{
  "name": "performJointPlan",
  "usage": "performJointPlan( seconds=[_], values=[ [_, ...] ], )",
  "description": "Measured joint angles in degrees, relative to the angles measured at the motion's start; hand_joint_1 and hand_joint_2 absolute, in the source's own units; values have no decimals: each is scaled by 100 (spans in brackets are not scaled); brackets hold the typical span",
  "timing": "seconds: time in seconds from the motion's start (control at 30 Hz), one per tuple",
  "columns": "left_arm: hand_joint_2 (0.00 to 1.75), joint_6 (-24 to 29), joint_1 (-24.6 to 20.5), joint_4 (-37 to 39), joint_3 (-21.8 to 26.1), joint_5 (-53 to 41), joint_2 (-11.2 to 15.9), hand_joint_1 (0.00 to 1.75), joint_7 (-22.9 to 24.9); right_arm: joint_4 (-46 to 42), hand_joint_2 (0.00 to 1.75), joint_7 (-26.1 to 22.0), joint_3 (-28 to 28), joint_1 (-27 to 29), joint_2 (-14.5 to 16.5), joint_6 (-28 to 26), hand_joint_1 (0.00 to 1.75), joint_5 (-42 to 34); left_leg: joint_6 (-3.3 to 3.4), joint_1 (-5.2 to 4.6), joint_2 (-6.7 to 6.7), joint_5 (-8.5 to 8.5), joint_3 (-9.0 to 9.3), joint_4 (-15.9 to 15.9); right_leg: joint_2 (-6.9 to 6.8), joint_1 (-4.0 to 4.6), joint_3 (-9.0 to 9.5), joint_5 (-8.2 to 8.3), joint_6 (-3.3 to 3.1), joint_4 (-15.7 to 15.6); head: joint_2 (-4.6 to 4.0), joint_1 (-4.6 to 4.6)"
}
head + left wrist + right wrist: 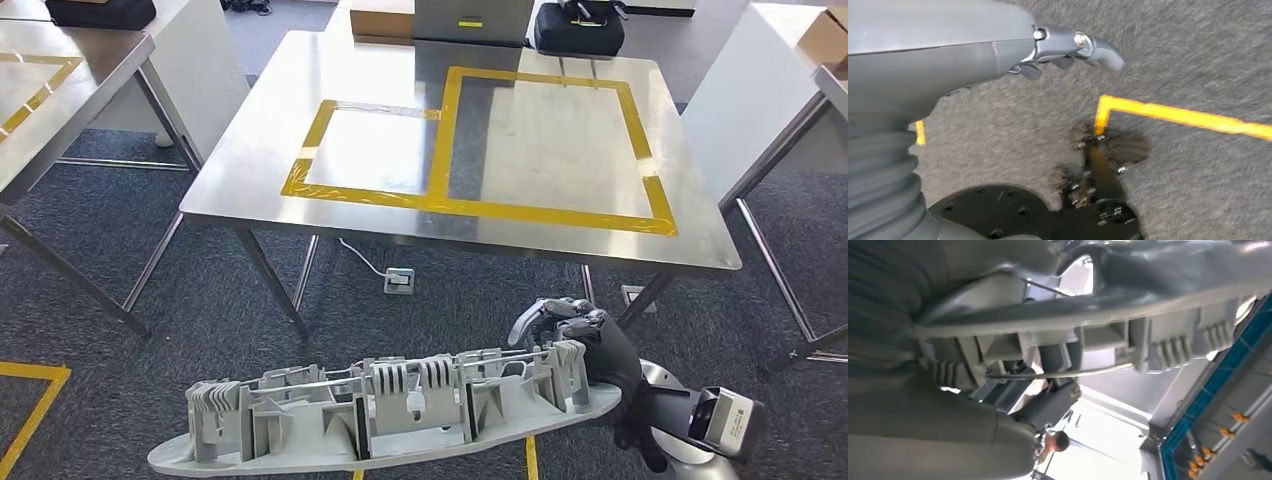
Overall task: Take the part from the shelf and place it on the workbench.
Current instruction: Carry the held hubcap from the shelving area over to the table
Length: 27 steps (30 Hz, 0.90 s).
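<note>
Steel workbench (300,120) stands ahead of the robot in the head view, its top marked with yellow tape (445,150) in two joined rectangles, and carpeted floor lies between it and the robot. Low in that view the right hand (585,345) grips one end of the part (390,410), a long pale grey moulded piece with ribs, clips and a thin wire along its upper side; the piece stretches out level toward the robot's left, in the air over the carpet and short of the workbench edge. Silver-grey fingers (545,315) curl over the top of that end while the rest of the hand wraps behind it. From the right wrist view the part (1128,335) sits right against the hand (938,440), the smooth underside close to the camera. The left hand (1068,47) hangs over grey carpet near a yellow floor line (1183,116), its fingers loosely bent, apart from one another and holding nothing.
</note>
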Motion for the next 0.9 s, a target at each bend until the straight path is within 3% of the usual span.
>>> performJointPlan(
  seconds=[0.1, 0.17, 0.2, 0.3, 0.33, 0.37, 0.47, 0.53, 0.63, 0.67, 0.7, 0.73, 0.83, 0.87, 0.9],
  values=[
    [175, -18, -9, -4, 0, -3, 7, 0, -13, -34, 175, 11, 2, 3, 2, -38, 175, 15, 47, 6, -1, -126, 140, -22, -5, -18, -717, -345, 75, 1034, 0, 38],
    [175, -24, -3, -3, 0, -5, 5, 0, -13, -59, 175, 23, 6, 43, 4, -69, 175, 57, 39, 5, -3, -239, 265, -23, -6, -19, -1040, -490, 74, 1257, 0, 51],
    [175, -23, 1, -3, 0, -7, 2, 0, -13, -74, 175, 26, 10, 63, 5, -85, 175, 82, 32, 5, -3, -300, 347, -23, -7, -17, -1071, -390, 56, 1103, 0, 60],
    [175, -23, 3, 1, 1, -9, -16, 0, -13, -131, 175, 25, 27, 115, 13, -127, 175, 147, -8, -6, 5, -496, 581, -26, -61, 28, -867, 437, -46, 54, 0, 94],
    [175, -23, -2, 2, 2, -9, -23, 0, -13, -149, 175, 24, 33, 139, 19, -137, 175, 164, -37, -15, 10, -564, 630, -38, -85, 50, -817, 621, -80, -181, 0, 102],
    [175, -23, -3, 2, 2, -9, -28, 0, -14, -169, 175, 25, 39, 163, 27, -144, 175, 180, -72, -27, 15, -603, 686, -36, -97, 63, -794, 706, -111, -309, 0, 107],
    [175, -23, -3, -5, 2, -11, -30, 0, -28, -233, 175, 25, 48, 210, 51, -155, 175, 226, -186, -51, 27, -583, 778, 107, -57, 33, -631, 666, -205, -393, 0, 100],
    [175, -27, -21, -5, 2, -13, -33, 0, -42, -260, 175, 22, 51, 221, 69, -152, 175, 241, -230, -46, 25, -609, 515, 601, -42, 7, -469, 599, -256, -412, 0, 71],
    [175, -36, -24, -4, 2, -17, -39, 0, -48, -268, 175, 28, 54, 222, 112, -134, 175, 251, -272, -29, 24, -1044, -161, 1435, -5, 6, -306, 439, -293, -416, 0, 37],
    [175, -36, -11, -4, 2, -20, -39, 0, -48, -268, 175, 33, 55, 223, 121, -129, 175, 256, -275, -28, 24, -1162, -295, 1487, 15, 7, -240, 381, -295, -416, 0, 32],
    [175, -36, -1, -4, 2, -25, -39, 0, -48, -268, 175, 39, 55, 223, 128, -128, 175, 262, -271, -28, 24, -1164, -353, 1381, 32, 7, -163, 318, -292, -416, 0, 26],
    [175, -36, 6, -4, 2, -30, -37, 0, -48, -268, 175, 49, 55, 223, 135, -128, 175, 267, -257, -28, 24, -1018, -346, 1132, 44, 7, -76, 252, -284, -415, 0, 21],
    [175, -38, 19, 2, 2, -39, -32, 0, -48, -267, 175, 70, 55, 228, 152, -134, 175, 275, -200, -42, 22, -126, -223, 228, 61, 22, 120, 49, -223, -396, 0, 8],
    [175, -39, 24, 4, 2, -44, -32, 0, -48, -268, 175, 72, 54, 234, 153, -138, 175, 275, -175, -49, 21, 45, -203, 98, 67, 29, 149, 1, -189, -400, 0, 6],
    [175, -40, 25, 5, 2, -49, -33, 0, -50, -269, 175, 70, 54, 240, 152, -140, 175, 276, -143, -57, 23, 81, -193, 67, 74, 38, 179, -19, -151, -396, 0, 5]
  ],
)
